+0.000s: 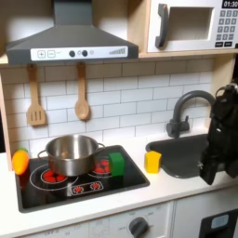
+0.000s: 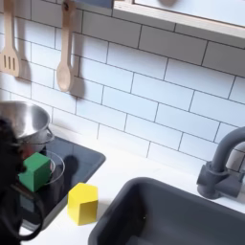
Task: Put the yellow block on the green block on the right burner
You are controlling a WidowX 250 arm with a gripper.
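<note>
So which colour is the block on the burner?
Green, clearest in the second exterior view.

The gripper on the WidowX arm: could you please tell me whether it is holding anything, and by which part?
Nothing appears held. The small yellow plastic block sits free on the white counter, the small green plastic block on the black hob, both apart from the arm. The jaws are wide open.

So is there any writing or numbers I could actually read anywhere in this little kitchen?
Microwave display, top right in the first exterior view: digits, reading 01:30.
Microwave keypad: too small to read.
Range hood panel: knobs and marks, no readable text.
Hob: red markings, unreadable.
</note>
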